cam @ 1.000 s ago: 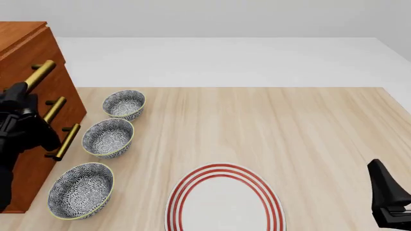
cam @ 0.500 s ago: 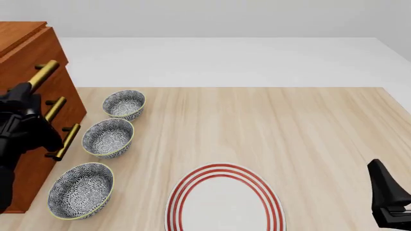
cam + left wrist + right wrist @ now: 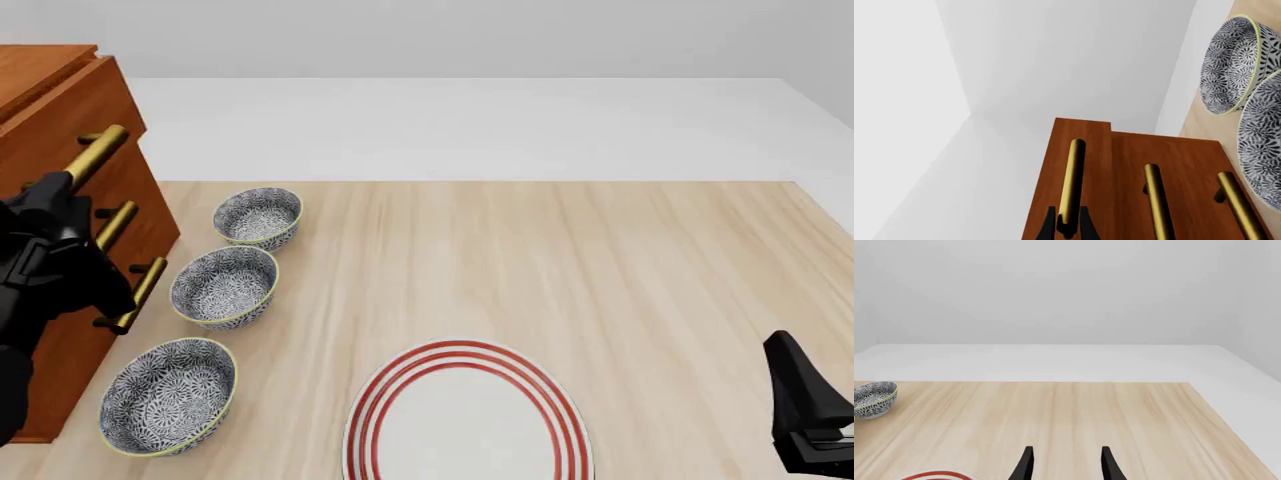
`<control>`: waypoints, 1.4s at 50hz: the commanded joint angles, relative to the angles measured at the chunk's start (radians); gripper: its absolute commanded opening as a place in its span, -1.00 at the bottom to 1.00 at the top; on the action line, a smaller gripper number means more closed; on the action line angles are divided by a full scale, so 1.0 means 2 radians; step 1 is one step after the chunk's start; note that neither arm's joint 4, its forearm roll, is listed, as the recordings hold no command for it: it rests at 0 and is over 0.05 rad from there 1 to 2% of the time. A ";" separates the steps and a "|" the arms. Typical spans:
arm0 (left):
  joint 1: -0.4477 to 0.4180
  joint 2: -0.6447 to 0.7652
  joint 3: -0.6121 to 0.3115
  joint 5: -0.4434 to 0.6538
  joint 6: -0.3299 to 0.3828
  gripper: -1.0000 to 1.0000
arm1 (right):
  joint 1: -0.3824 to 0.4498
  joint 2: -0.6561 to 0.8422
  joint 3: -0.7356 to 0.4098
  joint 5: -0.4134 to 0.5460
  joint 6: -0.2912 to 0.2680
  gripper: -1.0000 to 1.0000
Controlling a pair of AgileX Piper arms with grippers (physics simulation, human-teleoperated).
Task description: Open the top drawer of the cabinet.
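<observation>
A pale wooden worktop (image 3: 561,260) fronts a blank white wall. At far left stands the cabinet (image 3: 54,110); its top drawer (image 3: 1081,165) juts slightly proud, so opening has barely begun. The left gripper (image 3: 1067,226) has its fingers closed around the drawer's brass handle (image 3: 1071,180), a grip the front view shows too. The right gripper (image 3: 1065,465) idles with fingers apart, holding nothing.

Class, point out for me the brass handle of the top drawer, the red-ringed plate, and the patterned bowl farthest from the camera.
top drawer handle (image 3: 1070,182): left wrist view, middle of the brass bar.
red-ringed plate (image 3: 467,425): front view, white centre.
farthest bowl (image 3: 258,215): front view, patterned inside.
</observation>
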 commanded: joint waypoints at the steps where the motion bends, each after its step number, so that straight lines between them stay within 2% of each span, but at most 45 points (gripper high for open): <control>1: -0.003 -0.003 0.003 0.002 0.008 -1.00 | 0.000 0.000 0.000 0.000 0.000 1.00; 70: -0.044 -0.015 -0.007 0.020 0.014 -1.00 | 0.000 0.000 0.000 0.000 0.000 1.00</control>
